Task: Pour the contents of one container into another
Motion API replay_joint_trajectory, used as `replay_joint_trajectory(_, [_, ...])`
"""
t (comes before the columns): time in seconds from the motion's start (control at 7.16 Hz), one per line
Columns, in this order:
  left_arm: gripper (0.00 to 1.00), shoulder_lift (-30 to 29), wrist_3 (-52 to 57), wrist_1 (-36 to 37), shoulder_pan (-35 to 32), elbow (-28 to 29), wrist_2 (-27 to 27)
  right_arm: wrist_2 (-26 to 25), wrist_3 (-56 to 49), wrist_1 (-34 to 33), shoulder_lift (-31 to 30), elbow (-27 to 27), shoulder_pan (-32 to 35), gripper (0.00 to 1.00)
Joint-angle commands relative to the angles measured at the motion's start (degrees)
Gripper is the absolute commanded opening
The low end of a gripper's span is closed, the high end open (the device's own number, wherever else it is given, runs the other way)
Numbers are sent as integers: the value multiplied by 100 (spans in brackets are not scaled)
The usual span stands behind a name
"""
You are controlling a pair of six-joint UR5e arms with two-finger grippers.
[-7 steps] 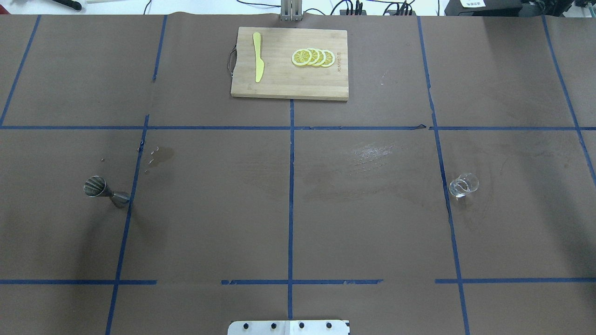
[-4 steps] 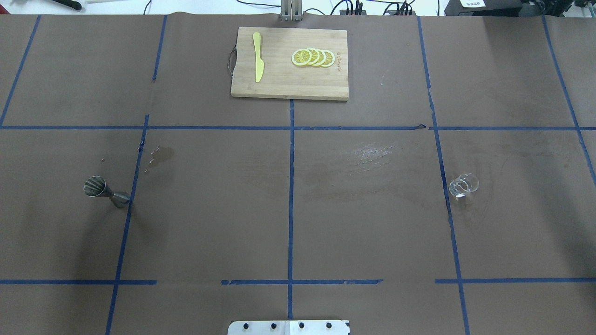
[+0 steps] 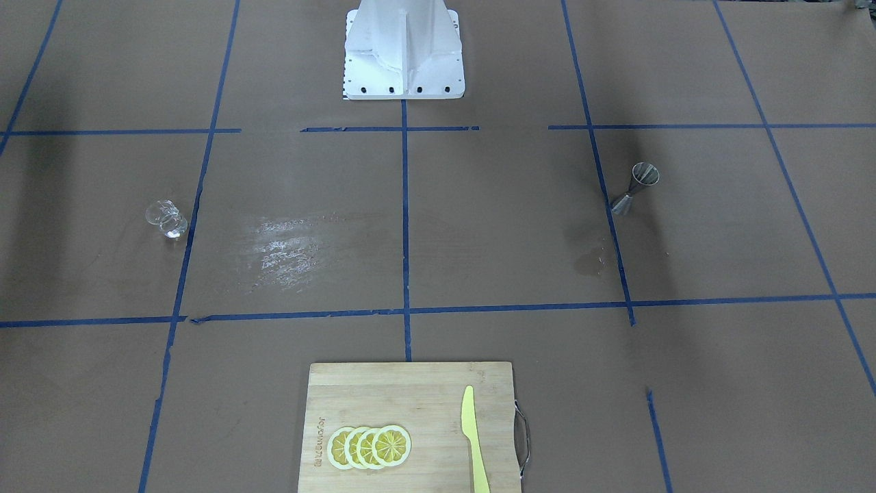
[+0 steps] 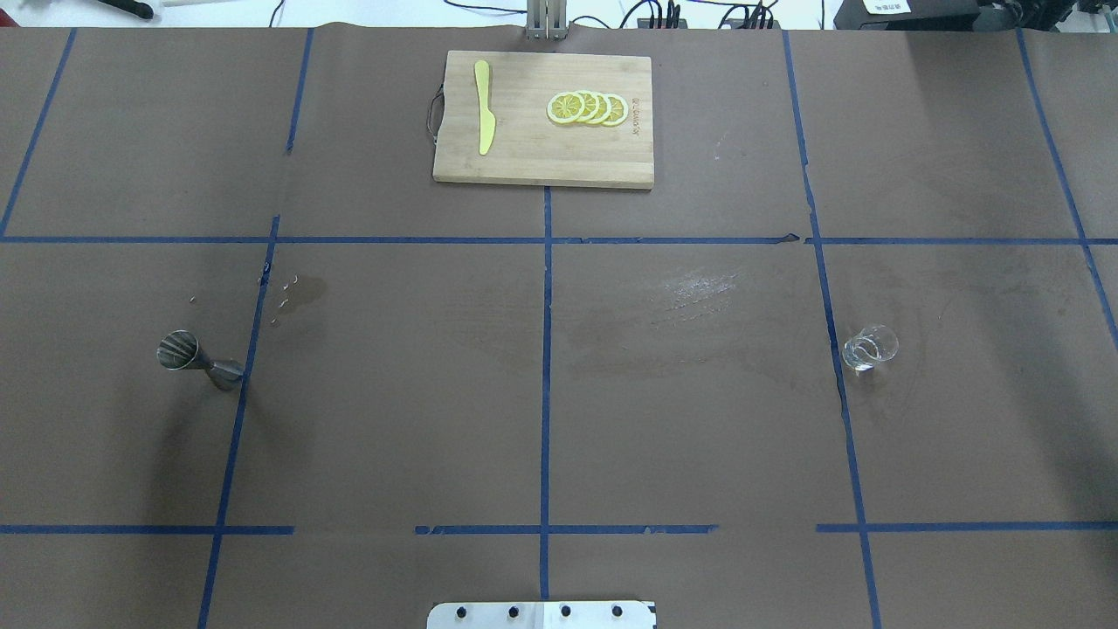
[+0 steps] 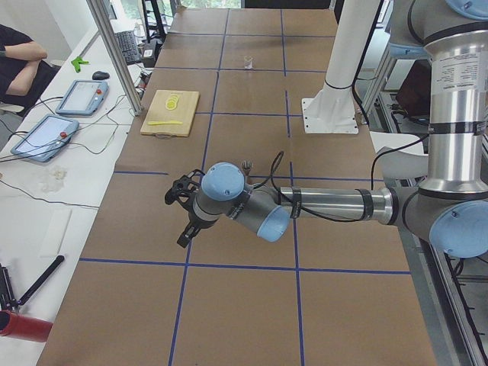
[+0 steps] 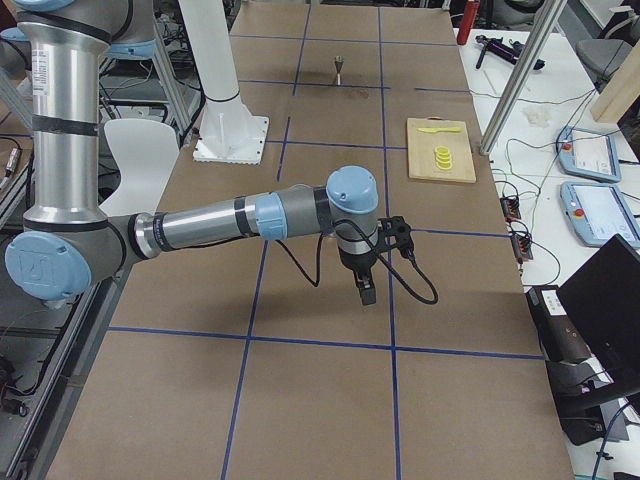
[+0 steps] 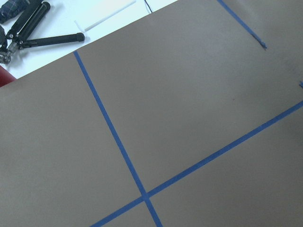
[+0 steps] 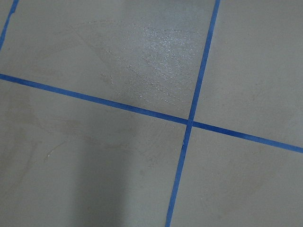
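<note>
Table [image 4: 699,437]: brown paper with a blue tape grid.
Left gripper [image 5: 184,238]: hangs over the table, well apart from the board; finger gap cannot be told (side view only).
Right gripper [image 6: 365,295]: likewise unreadable.
Board [image 4: 543,119]: at the far edge.
Glass cup [image 4: 870,348]: upright, robot-side of the board, well right.
Jigger [image 4: 199,360]: upright, well left of the board.
Change: left gripper moved up and sideways over the last second; nothing grasped, pouring unstarted.
</note>
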Motion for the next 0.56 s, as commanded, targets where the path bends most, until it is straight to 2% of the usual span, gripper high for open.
replay_joint_trajectory(0.0, [100,50,-150,-991,30,-25,-133,15,3,122,4,22,4,100])
replay_joint_trajectory(0.14, [100,50,-358,-1160,48,-34,-603,24,12,193,-65,13,-5,100])
replay_joint_trajectory(0.28, [100,84,-1065,-1727,327,-51,-591,33,12,194,-75,21,4,100])
replay_joint_trajectory(0.42, [100,294,-1899,-2655,791,-60,-95,33,12,202,-83,13,-5,100])
